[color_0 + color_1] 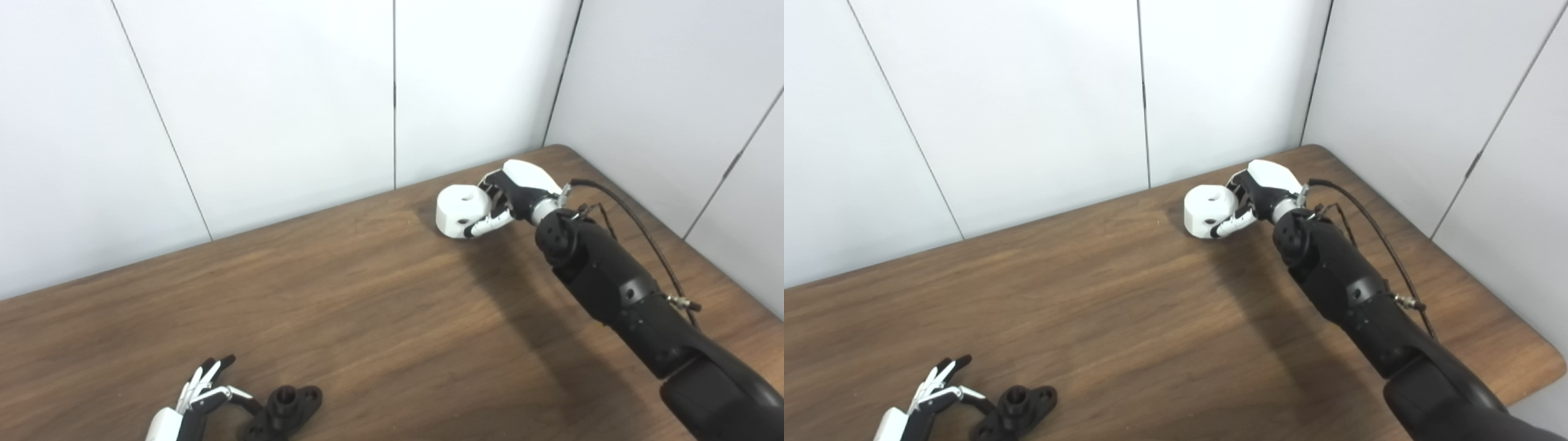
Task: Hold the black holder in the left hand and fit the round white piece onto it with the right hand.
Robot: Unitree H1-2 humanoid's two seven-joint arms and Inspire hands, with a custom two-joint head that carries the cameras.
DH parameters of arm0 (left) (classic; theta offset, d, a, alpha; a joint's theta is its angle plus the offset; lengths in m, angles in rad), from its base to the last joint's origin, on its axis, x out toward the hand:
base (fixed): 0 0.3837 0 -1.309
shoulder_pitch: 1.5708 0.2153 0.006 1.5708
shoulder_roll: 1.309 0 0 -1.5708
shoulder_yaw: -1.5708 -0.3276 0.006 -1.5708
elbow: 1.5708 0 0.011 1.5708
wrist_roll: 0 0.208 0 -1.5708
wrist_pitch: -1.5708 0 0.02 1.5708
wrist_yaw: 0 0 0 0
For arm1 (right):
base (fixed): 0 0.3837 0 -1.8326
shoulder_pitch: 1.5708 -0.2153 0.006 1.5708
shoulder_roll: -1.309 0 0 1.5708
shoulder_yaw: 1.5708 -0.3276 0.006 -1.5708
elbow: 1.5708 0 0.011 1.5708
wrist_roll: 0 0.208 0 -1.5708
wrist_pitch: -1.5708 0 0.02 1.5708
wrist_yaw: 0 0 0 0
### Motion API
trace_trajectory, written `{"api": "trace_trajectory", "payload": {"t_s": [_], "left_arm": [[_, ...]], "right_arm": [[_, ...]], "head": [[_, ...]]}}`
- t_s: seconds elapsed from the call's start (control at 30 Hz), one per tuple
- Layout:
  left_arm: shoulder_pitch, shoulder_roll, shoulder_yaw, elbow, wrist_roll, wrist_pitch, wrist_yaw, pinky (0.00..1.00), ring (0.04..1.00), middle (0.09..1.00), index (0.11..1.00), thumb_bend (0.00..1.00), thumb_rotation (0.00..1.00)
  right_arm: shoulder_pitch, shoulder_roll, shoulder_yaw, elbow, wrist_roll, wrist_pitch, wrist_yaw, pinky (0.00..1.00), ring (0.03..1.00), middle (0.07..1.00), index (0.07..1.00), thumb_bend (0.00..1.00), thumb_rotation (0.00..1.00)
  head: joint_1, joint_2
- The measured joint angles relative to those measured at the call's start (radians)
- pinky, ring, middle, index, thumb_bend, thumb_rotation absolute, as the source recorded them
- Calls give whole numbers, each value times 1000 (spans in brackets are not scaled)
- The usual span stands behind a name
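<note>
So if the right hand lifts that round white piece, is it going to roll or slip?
The round white piece looks rigid and probably light, like hollow plastic. Its smooth curved side could slip in the right hand. Resting on its flat face on the table, it shouldn't roll.

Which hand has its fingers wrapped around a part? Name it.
The right hand, curled around the round white piece. The left hand is spread open beside the black holder.

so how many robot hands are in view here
2. The left robot hand is at the near left table edge beside the black holder; the right robot hand is far right, wrapped on the round white piece.
</note>
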Motion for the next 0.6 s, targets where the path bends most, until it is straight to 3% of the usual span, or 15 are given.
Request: {"api": "trace_trajectory", "payload": {"t_s": [0.07,0.13,0.17,0.37,0.6], "left_arm": [[0,0,0,0,0,0,0,1000,1000,929,481,515,36],[0,0,0,0,0,0,0,1000,1000,927,481,515,36],[0,0,0,0,0,0,0,1000,1000,927,481,515,36],[0,0,0,0,0,0,0,1000,1000,926,481,515,36],[0,0,0,0,0,0,0,1000,1000,925,481,515,36]], "right_arm": [[-1,1,0,0,0,-5,-2,427,501,578,523,505,174],[-4,1,-1,0,0,-10,-12,392,464,545,502,500,154],[-6,1,-1,2,0,-16,-14,377,448,531,497,499,149],[-6,1,-3,24,1,-62,-31,486,568,625,493,497,142],[-6,1,-12,50,15,-86,-55,411,497,582,492,497,142]], "head": [[-2,0],[-3,0],[-3,0],[-5,-2],[-3,-2]]}}
